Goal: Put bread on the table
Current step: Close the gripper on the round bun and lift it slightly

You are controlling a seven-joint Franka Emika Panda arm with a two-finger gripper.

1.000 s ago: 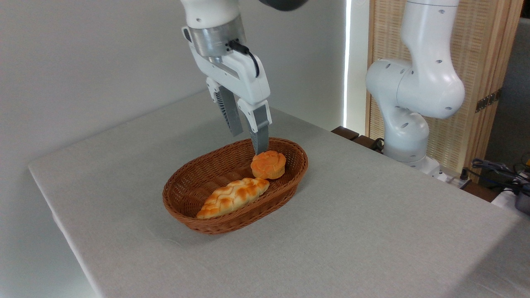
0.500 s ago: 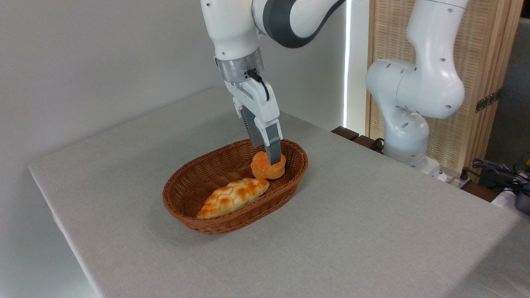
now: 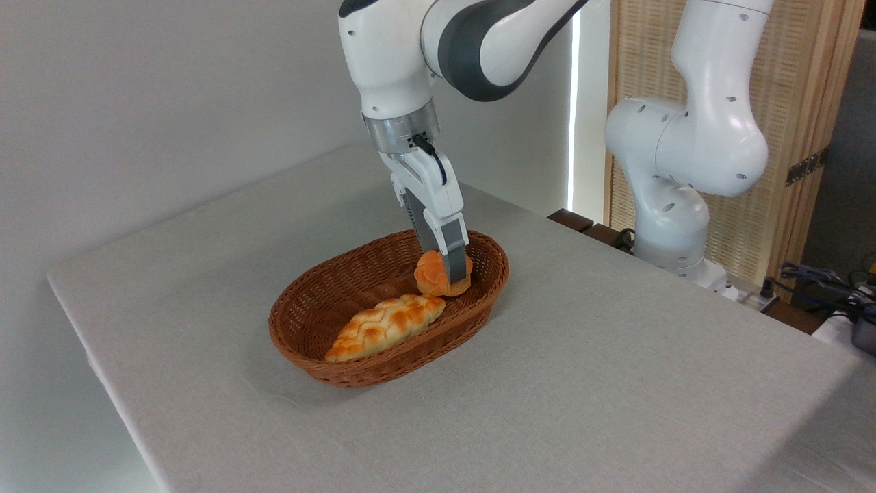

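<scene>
The bread (image 3: 430,274), a small round orange-golden bun, sits at the right end of the brown wicker basket (image 3: 328,311) on the light grey table (image 3: 616,370). My gripper (image 3: 446,275) has come down onto the bun. Its near finger (image 3: 455,263) crosses the front of the bun and the far finger is mostly hidden behind it. The jaws straddle the bun, but the gap between them is not visible. The bun still rests in the basket.
A longer pale braided loaf (image 3: 387,326) lies in the basket just left of and in front of the bun. The lower part of my own white robot arm (image 3: 684,150) stands at the table's far right edge. Cables and gear (image 3: 828,287) lie beyond that edge.
My gripper has descended from above the basket's far rim and shifted right, so its fingers now reach down around the bun. The bun and the loaf have stayed in place.
</scene>
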